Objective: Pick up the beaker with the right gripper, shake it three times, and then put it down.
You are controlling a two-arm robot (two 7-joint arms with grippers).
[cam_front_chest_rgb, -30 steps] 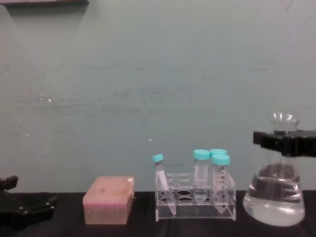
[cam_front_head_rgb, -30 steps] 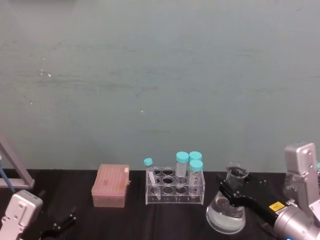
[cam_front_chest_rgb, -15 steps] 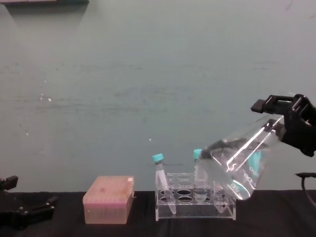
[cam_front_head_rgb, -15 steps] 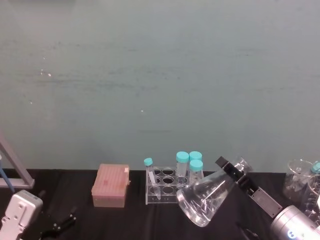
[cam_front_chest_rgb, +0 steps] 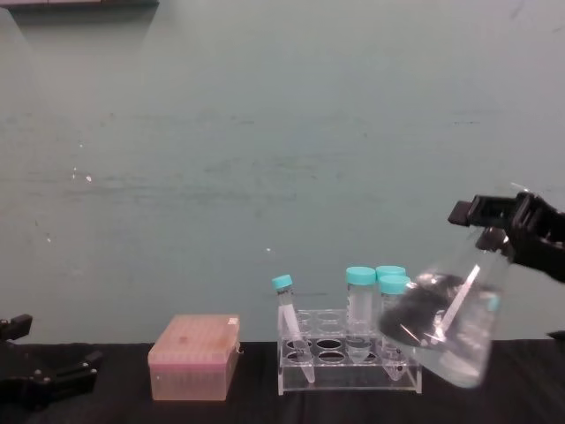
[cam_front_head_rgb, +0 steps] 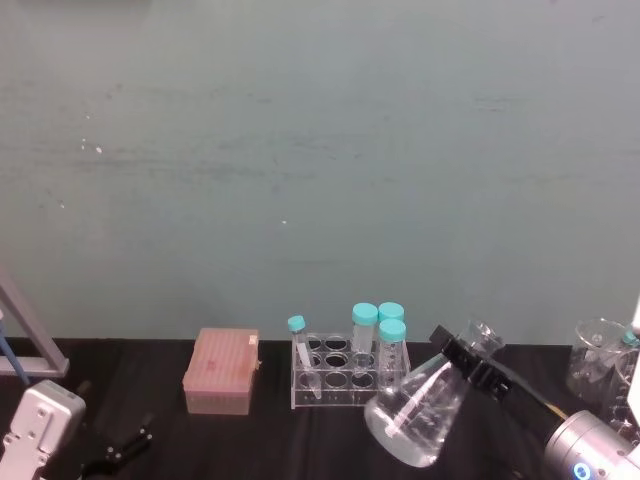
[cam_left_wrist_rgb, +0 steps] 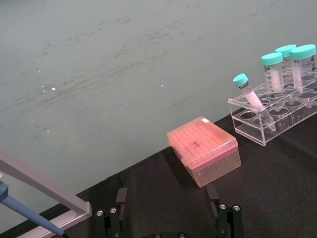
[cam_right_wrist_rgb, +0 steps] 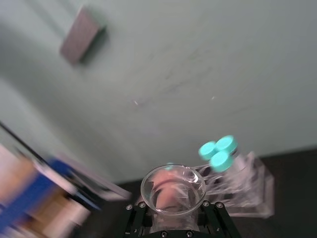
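My right gripper (cam_front_head_rgb: 468, 362) pinches the thin neck of the clear glass flask (cam_front_head_rgb: 415, 415), tipped sideways; my left gripper (cam_left_wrist_rgb: 167, 196) rests spread.

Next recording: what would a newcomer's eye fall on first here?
The glass beaker stands out: the right pincer holds it by the neck at the lower right, tilted, with its wide base leaning toward the tube rack. Next come the teal-capped tubes standing in that clear rack, with a pink box to its left. The left pincer sits open, low at the far left.
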